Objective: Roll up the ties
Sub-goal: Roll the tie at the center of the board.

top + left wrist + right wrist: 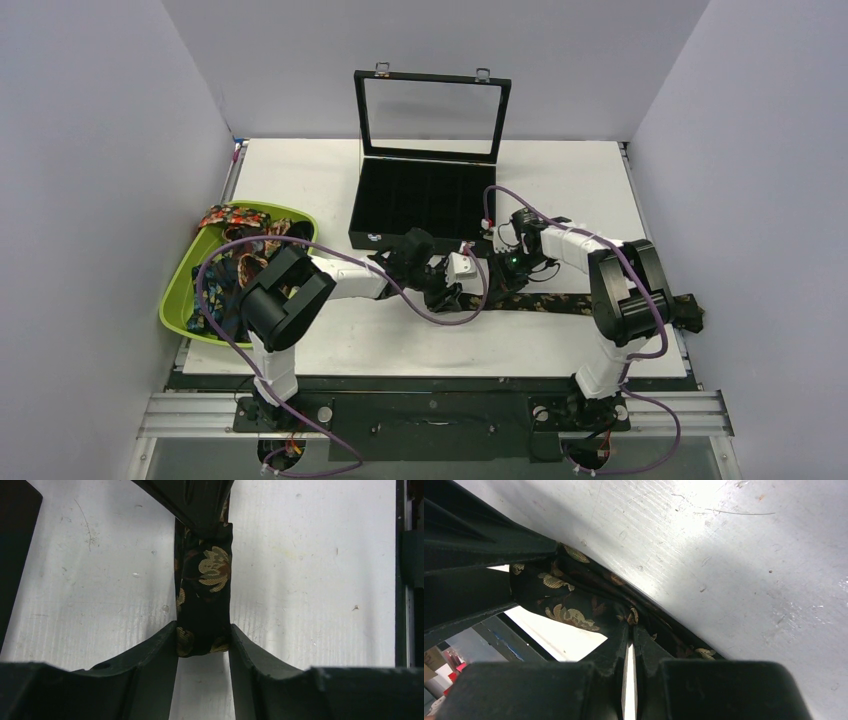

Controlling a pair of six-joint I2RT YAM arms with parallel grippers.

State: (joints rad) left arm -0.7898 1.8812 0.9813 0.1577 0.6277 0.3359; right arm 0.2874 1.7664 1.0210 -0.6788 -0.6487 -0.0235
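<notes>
Tie (569, 615) runs on past right gripper (631, 630) (tail at table's right edge).

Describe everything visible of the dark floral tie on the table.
Black, satiny floral tie with tan-gold blossoms. It lies flat as a strip across the near table; one end is folded into a small loop, flanked and touched by the left gripper, pinched by the shut right gripper.

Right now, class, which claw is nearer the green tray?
Left. The left claw grips the tie mid-table, right of the tray; the right claw pinches it farther right.
</notes>
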